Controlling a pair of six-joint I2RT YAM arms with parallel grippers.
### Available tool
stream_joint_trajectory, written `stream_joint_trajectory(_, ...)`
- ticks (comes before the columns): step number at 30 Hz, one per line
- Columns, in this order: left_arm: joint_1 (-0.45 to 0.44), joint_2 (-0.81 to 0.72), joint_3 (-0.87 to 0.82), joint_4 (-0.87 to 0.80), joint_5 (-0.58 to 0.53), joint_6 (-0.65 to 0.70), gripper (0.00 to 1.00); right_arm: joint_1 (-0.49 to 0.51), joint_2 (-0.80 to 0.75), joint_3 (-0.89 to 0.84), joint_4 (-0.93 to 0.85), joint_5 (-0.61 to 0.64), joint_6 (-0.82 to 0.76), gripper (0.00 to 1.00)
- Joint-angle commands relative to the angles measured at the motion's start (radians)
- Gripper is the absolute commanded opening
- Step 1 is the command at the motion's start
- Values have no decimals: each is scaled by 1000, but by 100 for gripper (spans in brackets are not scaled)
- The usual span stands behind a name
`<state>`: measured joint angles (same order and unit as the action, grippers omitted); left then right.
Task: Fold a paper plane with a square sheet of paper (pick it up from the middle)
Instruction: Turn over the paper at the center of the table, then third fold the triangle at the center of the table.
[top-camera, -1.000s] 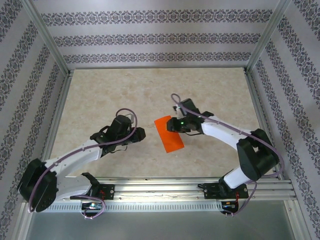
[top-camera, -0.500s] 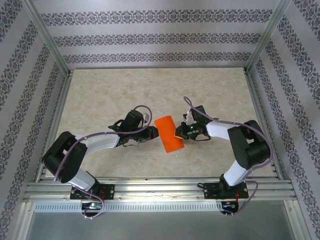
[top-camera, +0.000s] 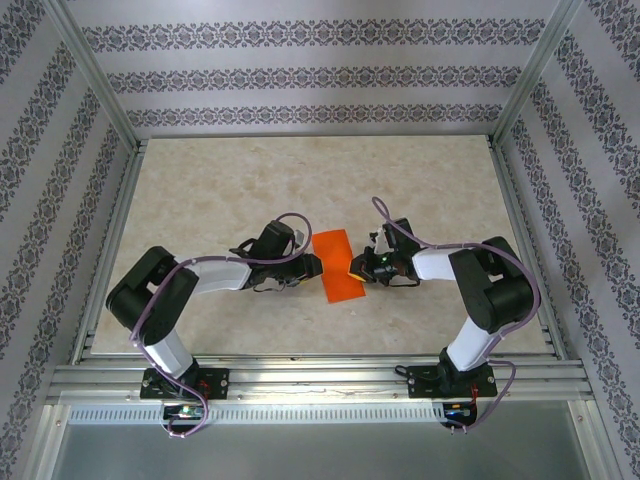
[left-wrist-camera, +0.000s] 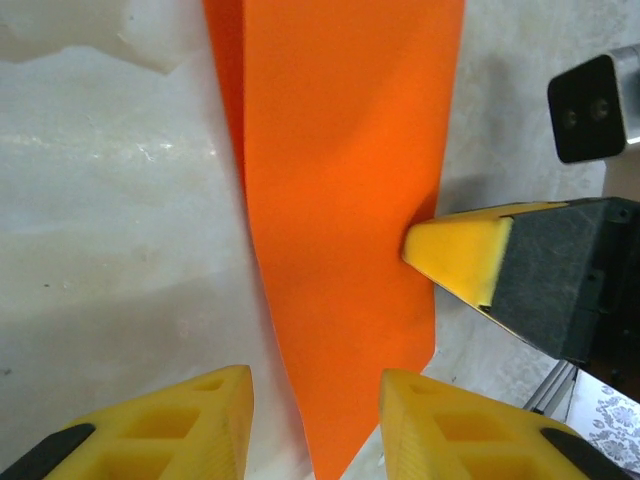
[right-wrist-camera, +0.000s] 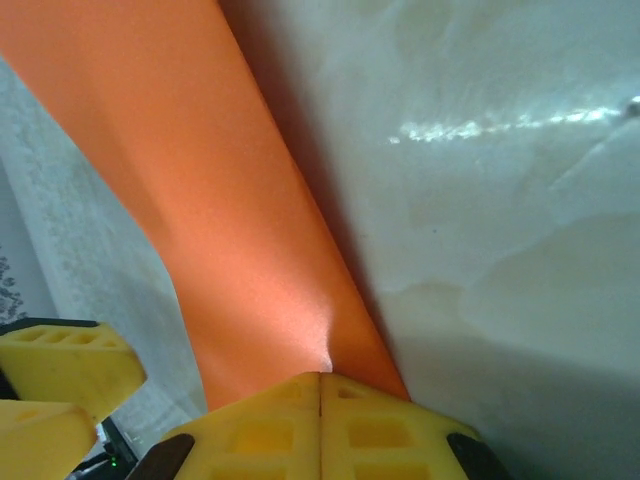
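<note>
The square sheet of paper (top-camera: 335, 265) lies on the marbled table (top-camera: 220, 190), a little nearer the arm bases than the centre. It is folded into a long orange strip (a second layer peeks out along one long edge in the left wrist view) and runs slantwise across the surface. Both arms reach in low, one from each side, so the strip sits between the two grippers.

The right gripper (right-wrist-camera: 320, 400) is closed. Its yellow fingers meet with no gap, and the paper's edge runs into the seam between them, dimpling just above the tips. It pinches the strip's long edge on its own side, roughly midway along by the top view. In the left wrist view, one of its yellow tips presses against that edge.

The left gripper (left-wrist-camera: 315, 420) sits just beside the strip on the other side, its jaws apart. A pointed corner of the strip reaches into the gap between its two fingers (left-wrist-camera: 190, 420). Whether either pad touches the paper cannot be told.
</note>
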<state>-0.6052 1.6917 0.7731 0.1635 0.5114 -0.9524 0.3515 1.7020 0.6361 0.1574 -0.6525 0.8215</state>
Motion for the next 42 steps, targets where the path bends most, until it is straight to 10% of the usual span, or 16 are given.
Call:
stream_joint_trajectory(1, 15, 24, 24, 38, -24, -37, 39, 21, 30, -54, 18, 79, 88, 7)
stream_joint_trajectory(42, 15, 146, 68, 177, -1, -128, 15, 32, 10, -59, 30, 60, 99, 9)
